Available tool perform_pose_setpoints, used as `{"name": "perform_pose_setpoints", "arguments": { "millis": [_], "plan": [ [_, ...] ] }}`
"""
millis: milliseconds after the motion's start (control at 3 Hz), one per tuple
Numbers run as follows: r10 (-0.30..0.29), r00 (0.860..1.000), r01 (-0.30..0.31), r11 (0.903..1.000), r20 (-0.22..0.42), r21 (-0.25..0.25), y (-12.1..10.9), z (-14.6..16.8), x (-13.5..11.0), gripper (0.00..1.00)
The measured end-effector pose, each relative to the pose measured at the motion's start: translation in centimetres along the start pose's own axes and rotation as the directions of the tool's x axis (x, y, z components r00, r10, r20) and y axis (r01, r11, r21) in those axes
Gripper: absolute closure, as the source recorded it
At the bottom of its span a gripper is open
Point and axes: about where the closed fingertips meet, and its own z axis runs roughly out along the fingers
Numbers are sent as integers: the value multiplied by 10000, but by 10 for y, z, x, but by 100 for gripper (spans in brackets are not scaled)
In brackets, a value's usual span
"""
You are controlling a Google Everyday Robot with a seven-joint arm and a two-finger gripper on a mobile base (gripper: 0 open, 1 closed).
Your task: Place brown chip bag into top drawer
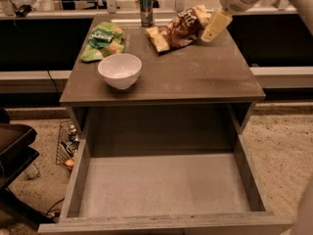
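Brown and glossy, with pale yellow ends, the brown chip bag lies crumpled on the cabinet top, toward the back edge and right of the middle. It is not in the top drawer, which stands pulled out below and in front, its pale grey floor in plain view. So you are at the reach-and-grasp step: nothing is lifted, and the carry and the drop are both ahead of you.

The gripper hangs at the bag's right end, its pale yellow tip slanting down and to the left. It is either still clear of the bag or touching it; from this view you cannot tell which. Nor can you tell whether the gripper is open or closed, so treat the bag as not yet held.

The next move, as I judge it, calls for settling onto the bag from the right and taking a bite on its body rather than on the flared end alone, since glossy film is likely to slip. Mind the can standing behind and to the left of the bag. The green chip bag and the white bowl sit well apart on the left and should not trouble you. Once you have it, lift clear of the top, bring it forward past the front edge, and lower it into the drawer before letting go. The drawer is wide, so the risk sits in the grasp, not the placing.
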Motion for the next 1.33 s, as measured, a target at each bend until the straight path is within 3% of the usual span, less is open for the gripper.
{"name": "perform_pose_setpoints", "arguments": {
  "millis": [333,667,1000,1333],
  "plan": [
    [-149,9998,151,9997,111,-196,-12,46,-3,0],
    [-150,9998,152,9997,112,-200,-12,46,-3,0],
    [5,10000,-6,9999,-67,-172,-13,66,-2,0],
    [337,9992,-340,9994,-195,-120,-17,107,3,0]
  ]
}}
